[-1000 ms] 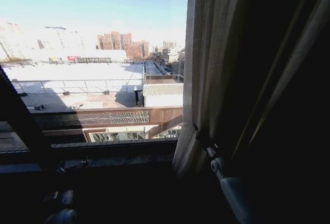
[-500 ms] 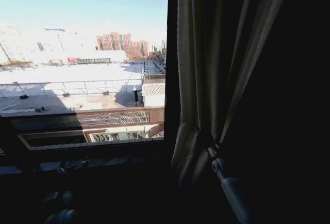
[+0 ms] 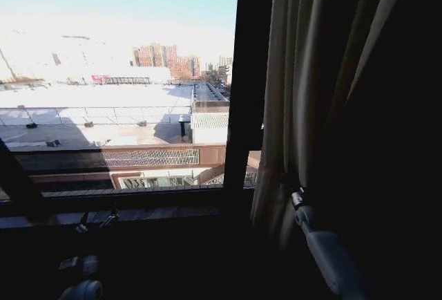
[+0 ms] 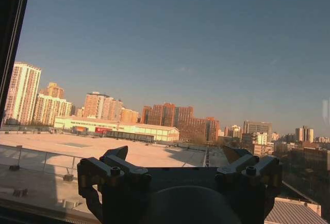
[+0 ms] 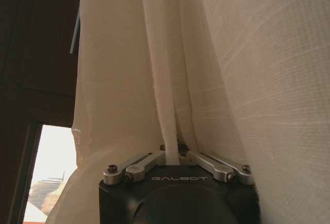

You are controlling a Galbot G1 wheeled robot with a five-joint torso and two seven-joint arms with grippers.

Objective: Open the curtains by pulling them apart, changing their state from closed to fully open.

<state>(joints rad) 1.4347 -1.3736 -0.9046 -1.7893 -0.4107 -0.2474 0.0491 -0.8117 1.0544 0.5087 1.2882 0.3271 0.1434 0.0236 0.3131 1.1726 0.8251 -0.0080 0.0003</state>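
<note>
Two silver fingers (image 5: 146,163) of the right gripper (image 5: 172,152) are drawn together on a narrow fold of the curtain (image 5: 216,79), the cream cloth rising straight up out of the pinch with broader pleats hanging on either side of it. Seen from the head, that gripper (image 3: 295,196) sits low at the right, its white arm (image 3: 331,258) slanting down toward the near right corner, and the gathered curtain (image 3: 293,92) hangs bunched above it as pale vertical pleats against the dark right side. Compared with half a second ago, the pinched bundle and the gripper stand farther right, and the curtain's left edge has drawn away from the dark window post (image 3: 245,86), so that the post now stands bare and a thin strip of the view outside shows between post and cloth near the bottom. The whole outlook has hardly shifted. Left of the post the window (image 3: 117,72) lies uncovered, with sky, flat roofs and distant blocks beyond. At the near left, low in the dark below the sill, the left gripper (image 3: 81,272) rests idle; from its own wrist its black fingers (image 4: 116,164) stand well apart with nothing between them, pointed out through the glass.
</note>
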